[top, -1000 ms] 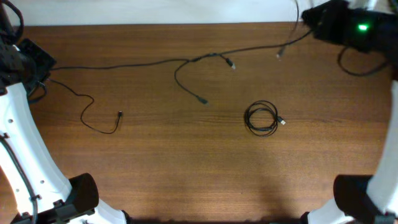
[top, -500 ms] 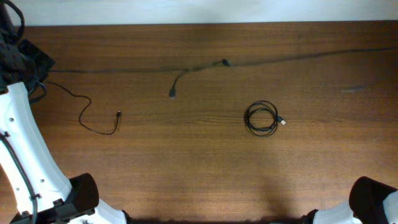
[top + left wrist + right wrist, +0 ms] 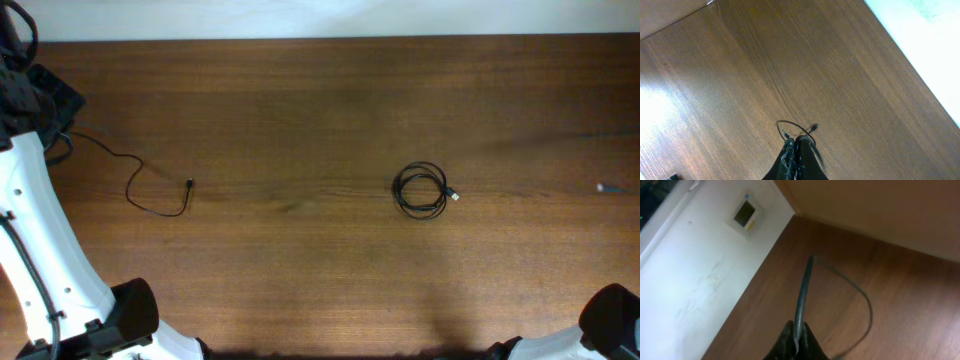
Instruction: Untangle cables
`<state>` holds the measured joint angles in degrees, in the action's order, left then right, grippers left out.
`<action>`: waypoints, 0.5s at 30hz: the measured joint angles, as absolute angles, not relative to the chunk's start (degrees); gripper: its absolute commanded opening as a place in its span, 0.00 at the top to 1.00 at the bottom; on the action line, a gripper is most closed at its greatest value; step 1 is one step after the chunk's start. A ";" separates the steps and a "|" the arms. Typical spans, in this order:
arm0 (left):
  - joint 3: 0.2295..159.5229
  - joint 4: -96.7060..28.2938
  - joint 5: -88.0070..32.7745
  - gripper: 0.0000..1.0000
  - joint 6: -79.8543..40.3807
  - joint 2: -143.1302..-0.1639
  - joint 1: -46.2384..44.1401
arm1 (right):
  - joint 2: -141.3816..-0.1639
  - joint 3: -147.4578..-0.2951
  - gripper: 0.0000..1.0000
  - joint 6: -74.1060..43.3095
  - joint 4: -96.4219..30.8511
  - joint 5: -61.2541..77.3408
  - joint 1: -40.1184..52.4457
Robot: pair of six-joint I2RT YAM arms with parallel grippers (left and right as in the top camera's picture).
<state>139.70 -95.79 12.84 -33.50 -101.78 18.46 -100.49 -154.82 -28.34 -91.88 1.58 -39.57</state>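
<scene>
Three cables show. One thin black cable [image 3: 150, 200] snakes from the left arm into a loop, and its plug [image 3: 190, 183] lies on the table. My left gripper [image 3: 797, 143] is shut on this cable [image 3: 790, 125] at its fingertips. A second cable [image 3: 421, 190] lies coiled right of the table's middle. In the right wrist view my right gripper [image 3: 799, 332] is shut on a third cable [image 3: 807, 280], which rises from the jaws and curves down to the right. A small silvery plug end [image 3: 600, 187] shows near the overhead view's right edge. The right gripper itself is outside the overhead view.
The wooden table [image 3: 300, 260] meets a white wall along its far edge. My left arm's white link [image 3: 40, 250] runs down the left side. A dark arm base [image 3: 612, 312] sits at the bottom right corner. A small wall panel [image 3: 746, 212] shows in the right wrist view.
The long cable stretched across the back of the table has been drawn off to the right and almost out of the overhead view. The right gripper has left that view. The left cable and the coil stay put.
</scene>
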 measured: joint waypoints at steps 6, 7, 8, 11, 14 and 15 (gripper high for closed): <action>139.70 -95.13 11.68 1.00 -33.47 -101.78 18.48 | -100.57 -154.82 0.96 -30.11 -92.62 -0.51 -39.55; 139.70 -94.70 10.85 1.00 -33.19 -101.78 18.48 | -100.57 -154.82 0.96 -30.15 -92.62 -0.62 -39.55; 139.70 -94.13 9.50 1.00 -32.27 -101.78 18.48 | -100.57 -154.82 0.96 -30.22 -92.62 -0.67 -39.55; 139.70 -91.11 2.15 1.00 -27.35 -101.78 18.52 | -100.57 -154.82 0.96 -30.26 -92.97 -0.69 -39.48; 139.65 -88.29 -10.39 1.00 -19.51 -101.78 18.57 | -100.57 -154.82 0.96 -30.24 -93.95 -0.64 -39.33; 139.63 -87.39 -14.74 1.00 -16.78 -101.78 18.52 | -100.57 -154.82 0.96 -30.26 -94.41 -0.64 -39.33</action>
